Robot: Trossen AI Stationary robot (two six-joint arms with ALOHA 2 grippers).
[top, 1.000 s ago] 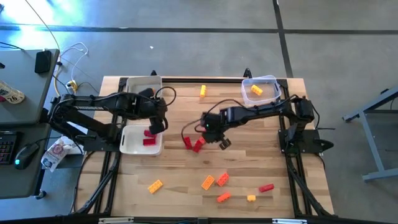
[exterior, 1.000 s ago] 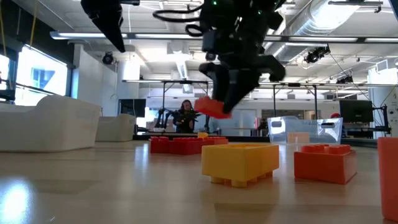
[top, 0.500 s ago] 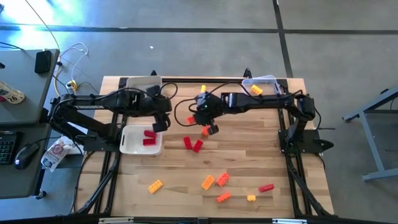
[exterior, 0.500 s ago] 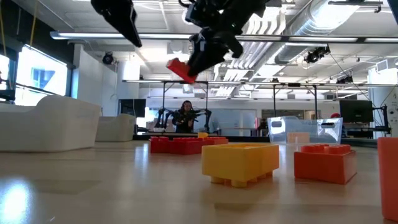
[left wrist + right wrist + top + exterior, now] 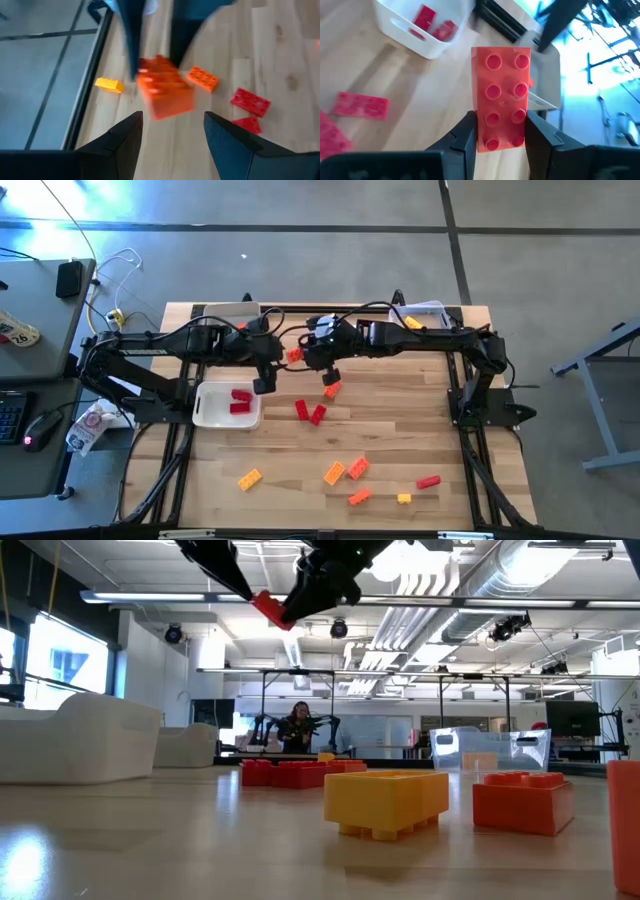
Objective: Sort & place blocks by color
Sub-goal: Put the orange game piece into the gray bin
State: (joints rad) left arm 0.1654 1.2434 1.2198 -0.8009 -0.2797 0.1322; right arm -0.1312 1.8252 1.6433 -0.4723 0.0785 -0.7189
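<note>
Your right gripper (image 5: 497, 131) clamps an orange-red block (image 5: 501, 104) lengthwise, raised mid-table for handover. Your left gripper (image 5: 172, 135), jaws wide, faces it, beside the tray (image 5: 203, 412) of red blocks.

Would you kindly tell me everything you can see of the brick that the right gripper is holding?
The brick is an orange-red, glossy plastic piece with two rows of four round studs on top. The right gripper is shut on it, one dark finger pressed against each long side at one end, so most of it sticks out beyond the fingertips. It is held up in the air, well clear of the table, near the open left gripper, which does not touch it. Nothing else touches it.
</note>
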